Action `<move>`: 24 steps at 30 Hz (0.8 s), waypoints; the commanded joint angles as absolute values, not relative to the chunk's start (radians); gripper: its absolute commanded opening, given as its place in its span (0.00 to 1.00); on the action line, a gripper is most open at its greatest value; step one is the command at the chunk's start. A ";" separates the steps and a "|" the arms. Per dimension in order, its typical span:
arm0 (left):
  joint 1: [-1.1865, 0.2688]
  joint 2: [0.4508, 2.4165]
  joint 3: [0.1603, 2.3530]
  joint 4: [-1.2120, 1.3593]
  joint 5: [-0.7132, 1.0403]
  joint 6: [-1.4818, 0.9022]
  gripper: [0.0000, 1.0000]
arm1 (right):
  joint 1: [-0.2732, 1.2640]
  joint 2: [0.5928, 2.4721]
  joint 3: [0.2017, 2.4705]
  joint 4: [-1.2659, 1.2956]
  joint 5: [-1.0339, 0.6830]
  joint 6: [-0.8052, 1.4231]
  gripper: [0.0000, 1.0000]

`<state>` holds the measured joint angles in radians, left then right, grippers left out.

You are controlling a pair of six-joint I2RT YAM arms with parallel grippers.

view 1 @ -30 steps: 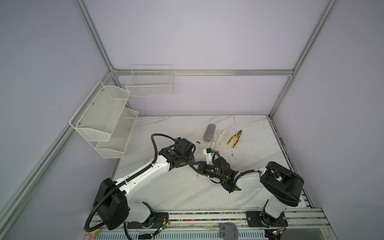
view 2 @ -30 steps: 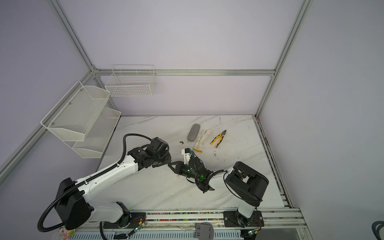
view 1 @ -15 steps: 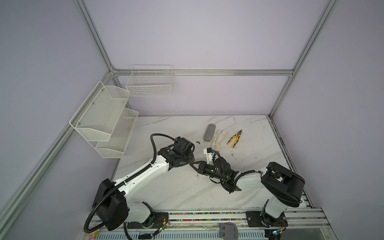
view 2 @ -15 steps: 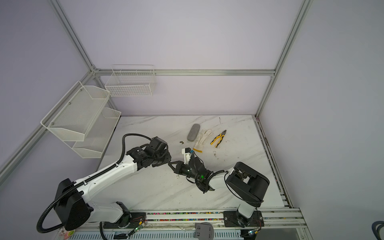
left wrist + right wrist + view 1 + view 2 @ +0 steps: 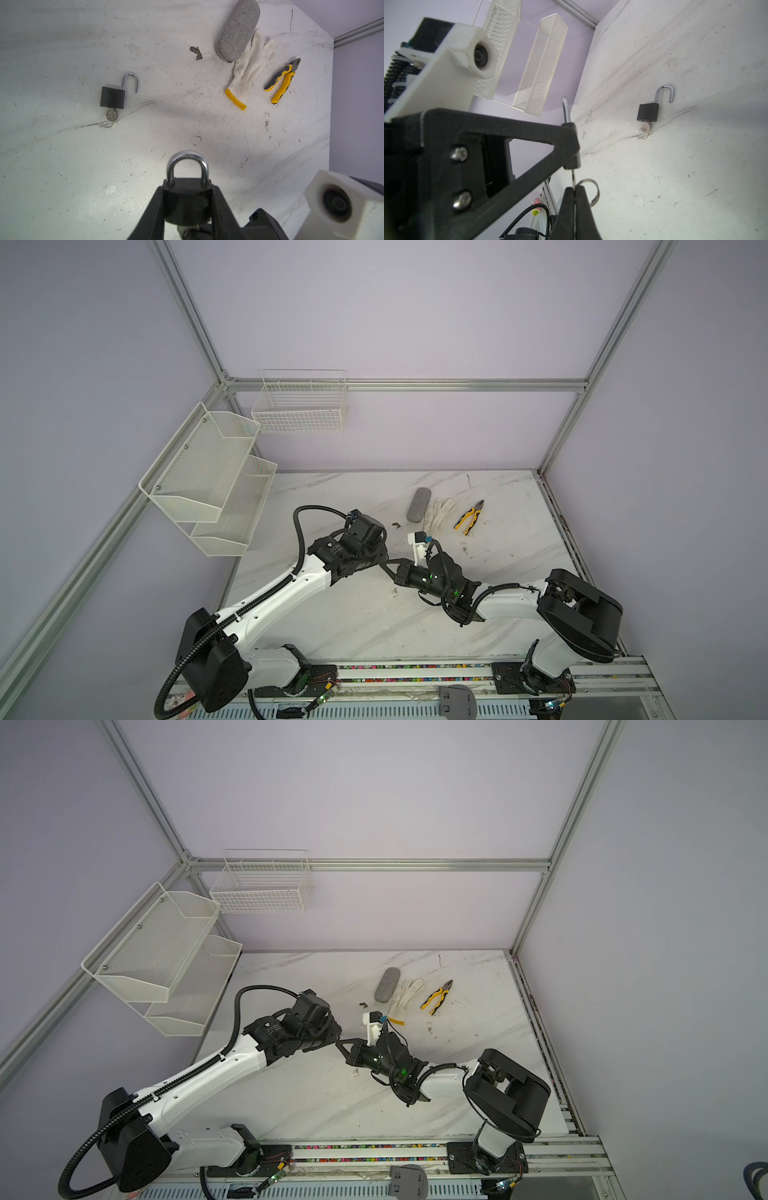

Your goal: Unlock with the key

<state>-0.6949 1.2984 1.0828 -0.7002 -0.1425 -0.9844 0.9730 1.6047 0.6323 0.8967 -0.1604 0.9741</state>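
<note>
A black padlock [image 5: 187, 199] with its silver shackle [image 5: 187, 164] closed sits between the fingers of my left gripper [image 5: 188, 190], which is shut on its body. My right gripper [image 5: 573, 190] is shut on the key [image 5: 573, 177]; the key's blade runs up into the bottom of the lock and its ring [image 5: 591, 191] hangs beside the fingertips. In both top views the left gripper [image 5: 382, 562] and right gripper [image 5: 395, 571] meet tip to tip above the middle of the table, and the lock and key are too small to make out there.
A second black padlock [image 5: 113, 97] lies on the table with its shackle open and a key [image 5: 111, 115] in it. Further back lie a grey case [image 5: 417, 504], a white glove [image 5: 438, 514] and yellow pliers [image 5: 469, 516]. White mesh shelves [image 5: 208, 472] and a wire basket [image 5: 299, 406] hang on the left walls.
</note>
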 commanded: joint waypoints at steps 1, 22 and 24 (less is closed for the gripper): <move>-0.715 1.286 1.132 -0.660 -0.082 -1.008 0.00 | 0.978 1.586 0.644 0.905 -0.126 0.960 0.07; -0.697 1.266 1.091 -0.589 -0.123 -1.068 0.00 | 0.979 1.499 0.620 0.811 -0.077 1.029 0.32; -0.697 1.263 1.090 -0.589 -0.126 -1.068 0.00 | 0.979 1.491 0.621 0.791 -0.065 1.027 0.32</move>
<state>-0.6960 1.2976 1.0828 -0.6292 -0.1265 -1.0565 0.9760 1.5192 0.6044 0.8387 -0.1036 1.0180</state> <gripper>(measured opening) 0.306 0.323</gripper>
